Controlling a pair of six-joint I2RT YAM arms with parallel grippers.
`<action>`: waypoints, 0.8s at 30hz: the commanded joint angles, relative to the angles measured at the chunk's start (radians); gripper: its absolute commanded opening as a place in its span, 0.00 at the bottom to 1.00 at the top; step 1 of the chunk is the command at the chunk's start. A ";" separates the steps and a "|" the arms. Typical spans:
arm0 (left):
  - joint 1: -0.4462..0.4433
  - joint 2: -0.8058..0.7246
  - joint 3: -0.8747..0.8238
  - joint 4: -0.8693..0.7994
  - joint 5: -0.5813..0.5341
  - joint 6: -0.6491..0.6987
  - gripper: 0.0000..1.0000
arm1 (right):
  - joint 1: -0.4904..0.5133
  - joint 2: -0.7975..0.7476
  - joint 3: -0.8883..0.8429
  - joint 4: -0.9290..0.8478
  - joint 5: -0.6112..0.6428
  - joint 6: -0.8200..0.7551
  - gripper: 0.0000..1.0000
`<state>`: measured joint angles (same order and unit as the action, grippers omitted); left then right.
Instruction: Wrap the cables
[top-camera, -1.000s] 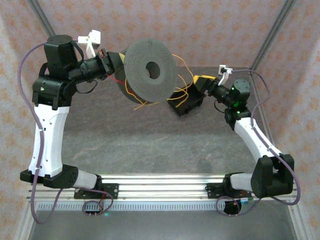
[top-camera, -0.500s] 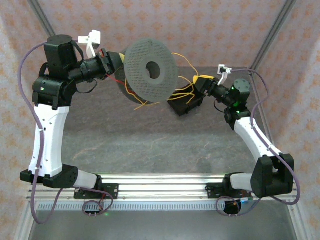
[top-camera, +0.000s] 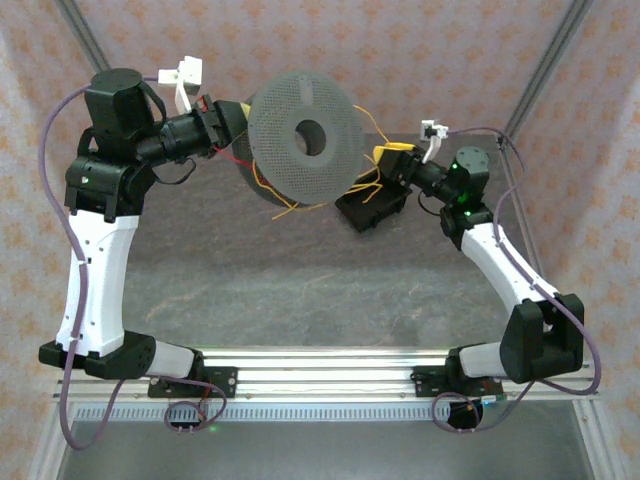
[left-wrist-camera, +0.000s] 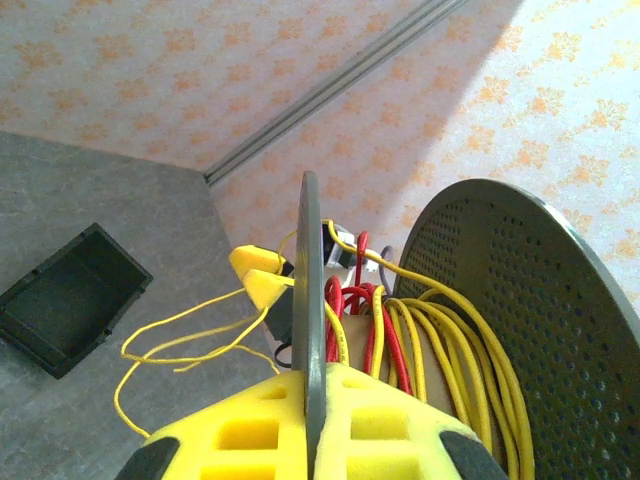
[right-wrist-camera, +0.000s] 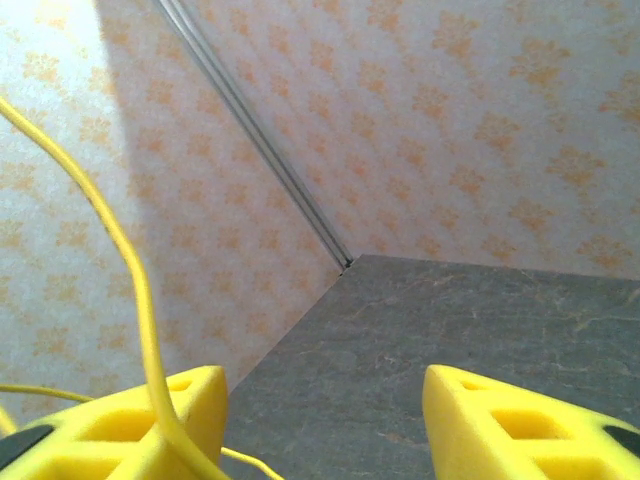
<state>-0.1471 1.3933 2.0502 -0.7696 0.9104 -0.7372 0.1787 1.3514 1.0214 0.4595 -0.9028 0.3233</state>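
Upper centre: the left gripper (left-wrist-camera: 310, 405) clamps the spool (top-camera: 305, 135) rim, yellow cables (left-wrist-camera: 445, 345) partly wound on it; the right gripper (right-wrist-camera: 320, 410), spread wide, has edged closer, likely easing slack for winding

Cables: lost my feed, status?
Left hand shut on spool rim. Right hand open, a strand across one finger. Cables partly wound, loops hanging loose near black bin.
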 joint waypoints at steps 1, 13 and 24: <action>-0.005 -0.056 0.007 0.147 0.058 -0.047 0.00 | 0.007 0.012 0.047 -0.001 -0.008 -0.043 0.52; -0.005 -0.058 0.003 0.179 -0.025 -0.072 0.00 | 0.037 0.031 0.073 -0.093 -0.043 -0.076 0.13; -0.006 0.011 -0.034 0.433 -0.479 -0.119 0.00 | 0.309 -0.059 0.114 -0.617 0.310 -0.464 0.00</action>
<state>-0.1509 1.3945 2.0006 -0.5758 0.6083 -0.8288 0.4416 1.3430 1.1301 -0.0212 -0.7128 -0.0124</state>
